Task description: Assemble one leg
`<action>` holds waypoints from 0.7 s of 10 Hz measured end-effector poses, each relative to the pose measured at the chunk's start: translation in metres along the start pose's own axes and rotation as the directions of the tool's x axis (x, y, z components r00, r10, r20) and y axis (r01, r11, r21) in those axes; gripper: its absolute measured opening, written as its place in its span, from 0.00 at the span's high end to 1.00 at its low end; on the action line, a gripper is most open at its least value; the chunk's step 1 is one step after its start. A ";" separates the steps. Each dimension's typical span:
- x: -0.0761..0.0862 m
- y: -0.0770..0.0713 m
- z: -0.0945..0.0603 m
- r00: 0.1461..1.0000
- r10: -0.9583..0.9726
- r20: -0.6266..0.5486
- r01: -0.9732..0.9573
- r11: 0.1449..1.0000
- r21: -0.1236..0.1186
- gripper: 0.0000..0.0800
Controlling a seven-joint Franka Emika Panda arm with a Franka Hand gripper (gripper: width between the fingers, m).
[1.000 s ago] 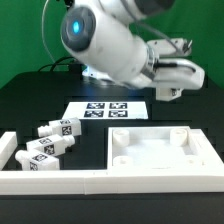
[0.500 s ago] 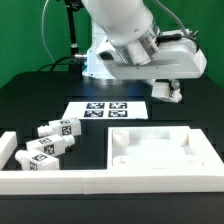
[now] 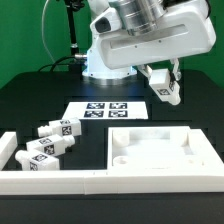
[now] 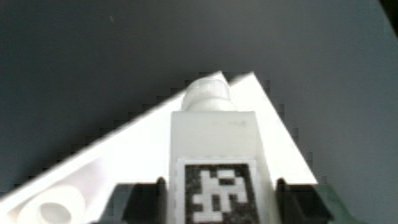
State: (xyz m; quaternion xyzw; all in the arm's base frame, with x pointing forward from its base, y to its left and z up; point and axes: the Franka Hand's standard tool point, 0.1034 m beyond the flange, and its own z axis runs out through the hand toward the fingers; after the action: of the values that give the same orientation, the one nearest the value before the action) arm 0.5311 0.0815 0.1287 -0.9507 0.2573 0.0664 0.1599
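- The black table (image 3: 30, 100) filled the exterior view, and the arm (image 3: 140, 40) loomed large across 12 to 2 o'clock.
- The big flat white panel (image 3: 150, 150) lay at about 4 o'clock in that view. The wrist view caught it too (image 4: 107, 170), directly under the claw, one corner pointing away from the camera.
- A long white rail (image 3: 60, 183) ran along the near edge, from 8 o'clock across to 5.
- The marker board (image 3: 105, 109) sat flat just short of dead centre, toward 12.
- The loose legs (image 3: 50, 145) lay bunched at 9 o'clock, tags up, well apart from the panel.
- The leg (image 3: 167, 95) hung in the air at 2 o'clock. Its tag faced the wrist camera (image 4: 221, 140).
- The gripper (image 3: 164, 90) was clamped on the leg, with dark fingers (image 4: 135, 205) pressed on either side of the tag.
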 end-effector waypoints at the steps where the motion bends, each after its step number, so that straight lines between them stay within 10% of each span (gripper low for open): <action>1: 0.001 -0.001 0.002 0.997 -0.012 -0.073 0.012 1.000 0.003 0.64; 4: 0.043 -0.010 -0.011 0.958 -0.175 -0.228 0.169 0.985 -0.045 0.64; 7: 0.062 -0.034 -0.019 0.888 -0.220 -0.404 0.230 0.973 -0.024 0.64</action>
State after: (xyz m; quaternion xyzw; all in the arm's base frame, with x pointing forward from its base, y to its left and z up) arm 0.6026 0.0738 0.1423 -0.9651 0.1738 -0.1532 0.1218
